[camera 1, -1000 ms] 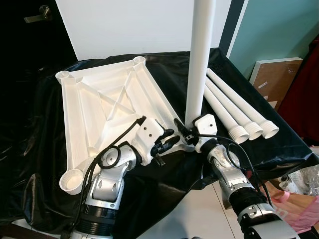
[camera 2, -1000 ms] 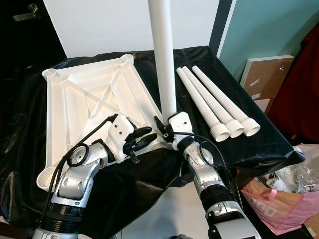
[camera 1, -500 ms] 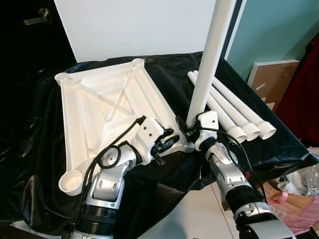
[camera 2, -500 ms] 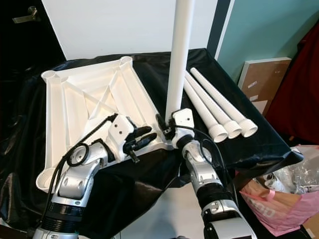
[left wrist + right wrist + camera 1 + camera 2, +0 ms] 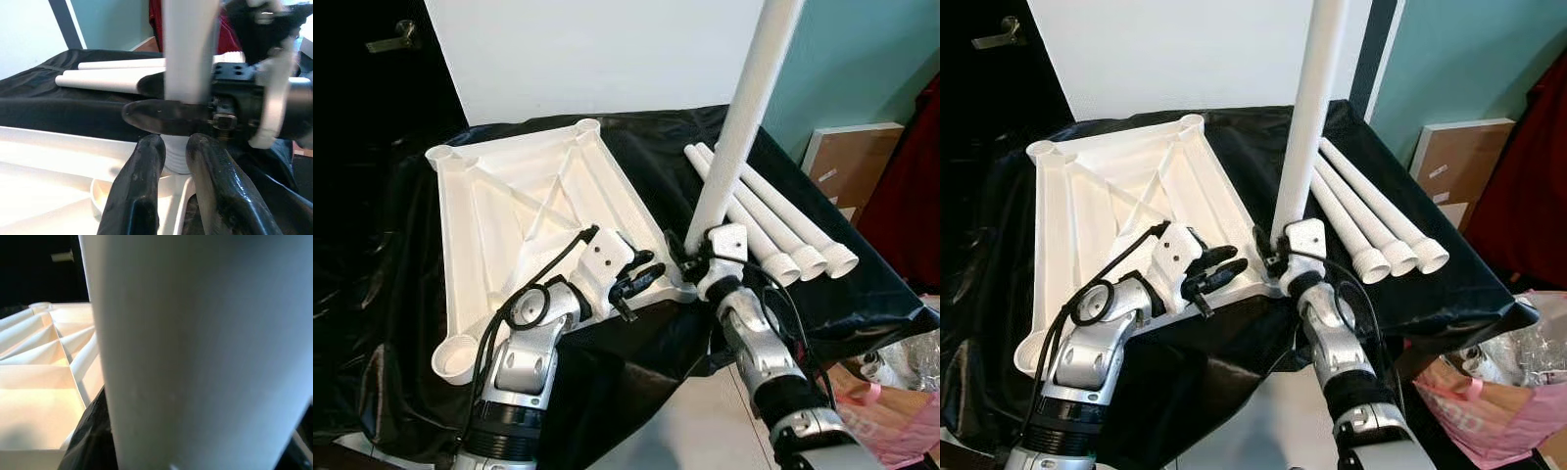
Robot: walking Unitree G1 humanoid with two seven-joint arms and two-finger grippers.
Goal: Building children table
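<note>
A white tabletop lies upside down on a black cloth. My right gripper is shut on the lower end of a white leg. The leg's foot stands at the tabletop's near right corner socket, and the leg leans up and to the right. My left gripper rests just left of that corner, fingers narrowly open with nothing between them. In the left wrist view a right-gripper finger crosses the leg. The right wrist view looks close along the leg.
Three loose white legs lie side by side on the cloth to the right. An empty socket sits at the tabletop's near left corner. A white panel stands behind; a brown board and pink bag are at right.
The held leg has tipped from upright to leaning right, its foot staying at the corner socket. My left gripper has stayed in place. The camera shifted a little.
</note>
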